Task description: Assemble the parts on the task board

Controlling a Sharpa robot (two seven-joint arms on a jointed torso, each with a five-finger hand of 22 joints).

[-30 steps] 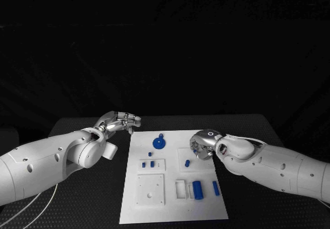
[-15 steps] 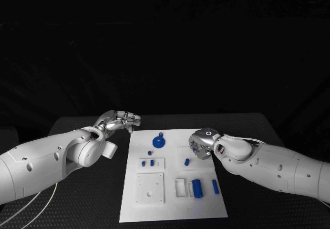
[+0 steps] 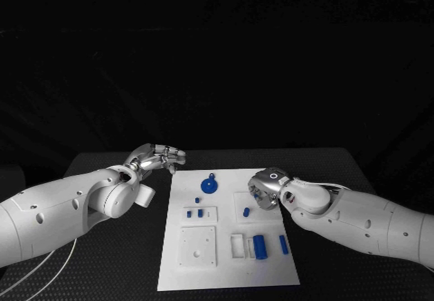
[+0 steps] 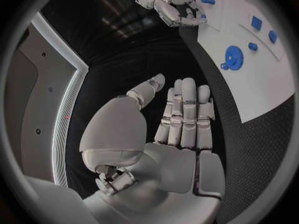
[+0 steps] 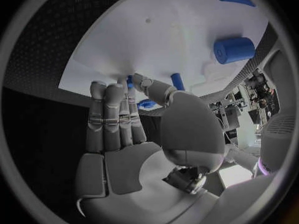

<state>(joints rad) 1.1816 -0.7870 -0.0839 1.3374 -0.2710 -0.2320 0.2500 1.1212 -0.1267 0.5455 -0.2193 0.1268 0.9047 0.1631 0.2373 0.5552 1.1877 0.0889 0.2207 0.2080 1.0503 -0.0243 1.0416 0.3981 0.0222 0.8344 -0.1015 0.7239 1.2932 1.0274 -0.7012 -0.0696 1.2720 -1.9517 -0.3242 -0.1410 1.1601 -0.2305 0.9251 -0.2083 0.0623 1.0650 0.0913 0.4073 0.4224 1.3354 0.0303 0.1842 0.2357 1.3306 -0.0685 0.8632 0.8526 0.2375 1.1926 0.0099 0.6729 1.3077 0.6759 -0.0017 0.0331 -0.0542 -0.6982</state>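
The right hand [image 3: 266,190] hides a part at the board's [image 3: 231,276] three o'clock edge; grip unclear. The left hand [image 3: 155,158] hovers empty, fingers straight, off its ten o'clock corner.

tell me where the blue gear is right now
In the head view the blue gear lies on the far end of the task board, between the left hand and the right hand.

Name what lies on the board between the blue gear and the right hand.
In the head view, a white plate with a small blue peg on it lies between the blue gear and the right hand.
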